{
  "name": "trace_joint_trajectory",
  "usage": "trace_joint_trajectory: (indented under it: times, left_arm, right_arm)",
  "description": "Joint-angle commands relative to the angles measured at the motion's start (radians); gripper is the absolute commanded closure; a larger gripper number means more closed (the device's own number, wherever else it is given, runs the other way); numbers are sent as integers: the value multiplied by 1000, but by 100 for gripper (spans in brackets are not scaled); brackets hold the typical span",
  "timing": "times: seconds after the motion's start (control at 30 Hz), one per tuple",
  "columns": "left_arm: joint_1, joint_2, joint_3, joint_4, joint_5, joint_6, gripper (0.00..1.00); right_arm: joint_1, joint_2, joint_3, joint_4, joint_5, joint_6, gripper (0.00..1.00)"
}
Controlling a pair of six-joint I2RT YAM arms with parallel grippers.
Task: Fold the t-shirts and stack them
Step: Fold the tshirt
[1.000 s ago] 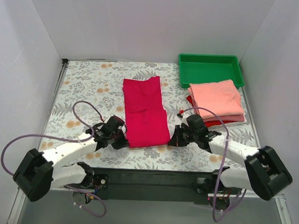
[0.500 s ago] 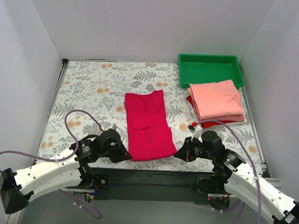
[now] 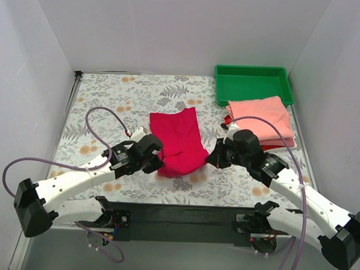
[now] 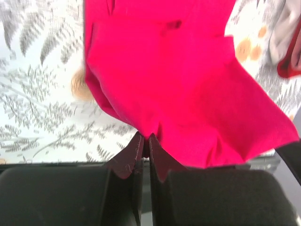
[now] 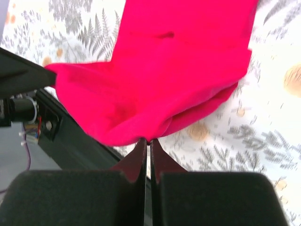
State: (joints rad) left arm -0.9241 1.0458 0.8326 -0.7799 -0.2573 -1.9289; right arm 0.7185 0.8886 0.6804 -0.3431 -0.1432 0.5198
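The crimson-red t-shirt (image 3: 178, 141) lies in the middle of the table, its near end lifted and curling over the rest. My left gripper (image 3: 159, 160) is shut on its near left corner (image 4: 146, 129). My right gripper (image 3: 210, 159) is shut on its near right corner (image 5: 149, 136). Both hold the hem above the table. The salmon-pink t-shirt (image 3: 261, 117) lies folded at the right on top of the brighter red t-shirt (image 3: 275, 144), of which only edges show.
A green plastic tray (image 3: 252, 83) stands at the back right, just behind the stack. White walls close in the floral table (image 3: 110, 102) on three sides. The black base bar (image 3: 182, 216) runs along the near edge.
Both grippers have gone from the near edge forward and up, carrying the crimson shirt's near hem over the cloth. The shirt looks shorter now, its near end raised.
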Motion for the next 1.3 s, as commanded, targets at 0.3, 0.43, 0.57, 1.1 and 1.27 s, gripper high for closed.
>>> trace_joint_trajectory:
  times: [0.3, 0.43, 0.57, 1.1, 1.27]
  left_arm:
    - [240, 145, 247, 4, -88, 142, 100]
    - [286, 187, 296, 37, -74, 203, 100]
    - [333, 247, 339, 45, -79, 231, 100]
    - [487, 488, 502, 120, -59, 340, 100]
    - [540, 580, 530, 143, -16, 358, 100]
  right_arm:
    - [-119, 259, 335, 35, -77, -142, 99]
    - [-168, 324, 404, 49, -160, -164, 99]
    - [-198, 387, 429, 81, -258, -165, 99]
    - [-320, 696, 637, 136, -484, -172, 99]
    - [-338, 815, 722, 135, -495, -165, 99]
